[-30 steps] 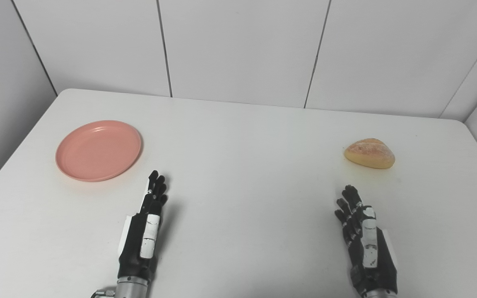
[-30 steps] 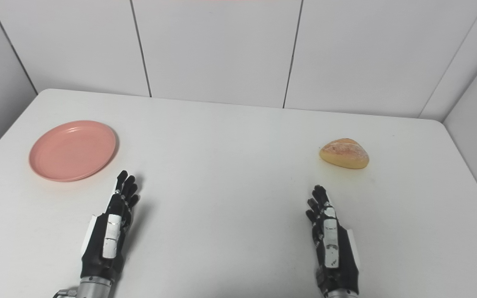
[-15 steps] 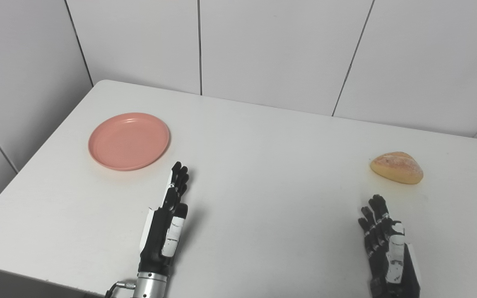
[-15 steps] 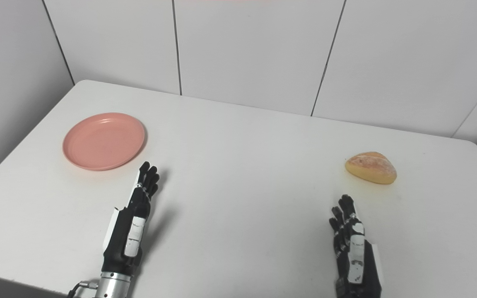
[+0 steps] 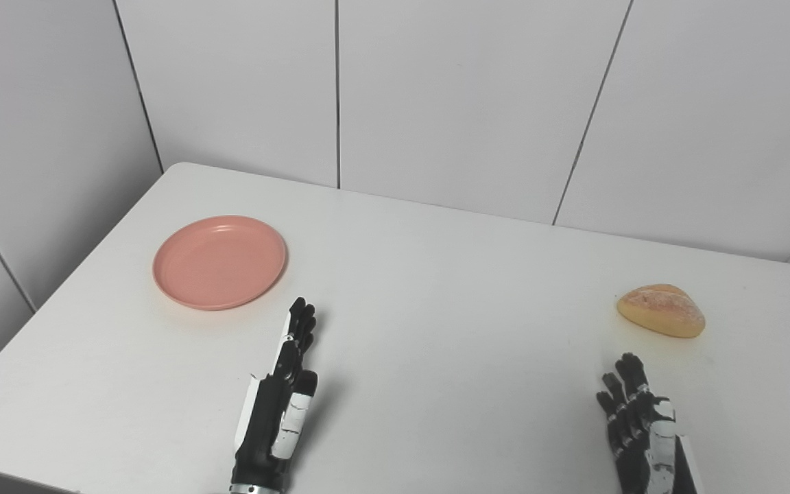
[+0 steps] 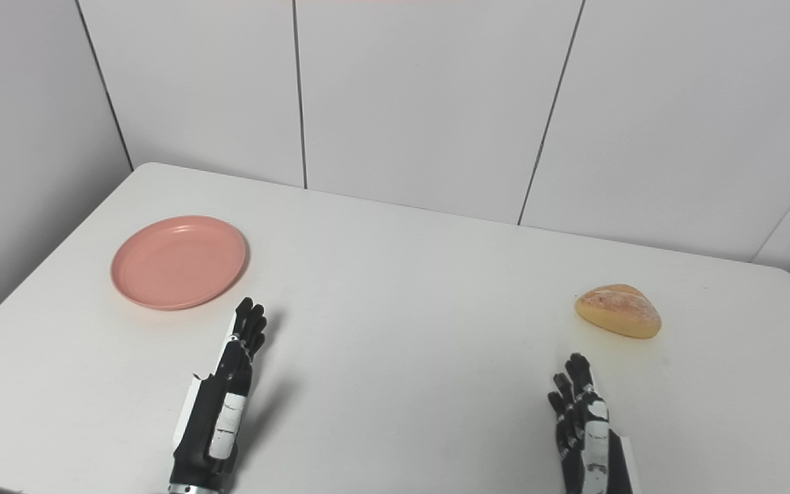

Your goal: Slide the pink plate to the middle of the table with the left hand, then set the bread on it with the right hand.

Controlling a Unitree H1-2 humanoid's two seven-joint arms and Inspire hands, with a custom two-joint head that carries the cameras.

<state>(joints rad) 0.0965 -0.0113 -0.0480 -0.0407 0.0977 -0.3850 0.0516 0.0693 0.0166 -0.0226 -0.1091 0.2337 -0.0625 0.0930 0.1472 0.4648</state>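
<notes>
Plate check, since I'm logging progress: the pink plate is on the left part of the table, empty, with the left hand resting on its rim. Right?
Not quite. The left hand is clear of the pink plate, nearer the camera, as the left eye view shows. The rest holds.

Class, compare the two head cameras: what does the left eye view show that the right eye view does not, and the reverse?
Only the left eye view: more of the wall left of the table.
Only the right eye view: more of the wall right of the table and the table's far right corner.
Both: the empty plate at far left, the bread at right, the left hand near the plate and the right hand short of the bread, both open and touching neither.
</notes>
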